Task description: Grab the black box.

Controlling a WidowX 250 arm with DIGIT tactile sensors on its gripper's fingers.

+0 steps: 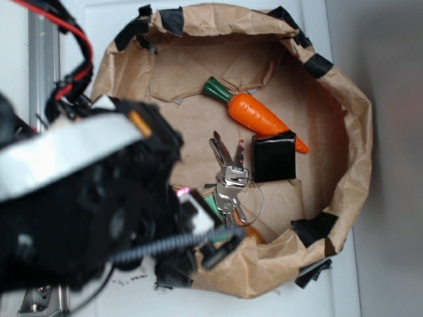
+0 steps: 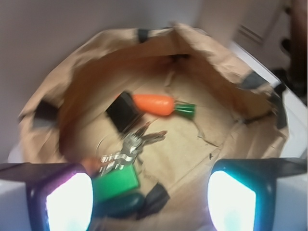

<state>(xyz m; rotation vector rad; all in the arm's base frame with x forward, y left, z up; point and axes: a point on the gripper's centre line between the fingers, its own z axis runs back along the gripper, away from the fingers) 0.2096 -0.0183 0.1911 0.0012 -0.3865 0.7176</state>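
- One brown paper basin (image 1: 344,105) with a crumpled rim holds everything; several black tape patches (image 1: 170,18) are stuck along that rim.
- One robot arm (image 1: 73,191) fills the lower left of the exterior view and hides the basin's near-left floor.
- One gripper (image 2: 149,192): the wrist view shows its two glowing fingers (image 2: 70,202) standing wide apart at the bottom corners, with nothing between them.
- One carrot (image 1: 254,112), orange with a green top, lies near the basin's middle.
- One black box (image 1: 274,156), glossy, sits touching the carrot's narrow end, just beside the keys.
- One green block (image 2: 115,183) shows plainly only in the wrist view.
- One bunch of keys (image 1: 228,175) on a wire ring; probably three or four keys, since the blur hinders counting.
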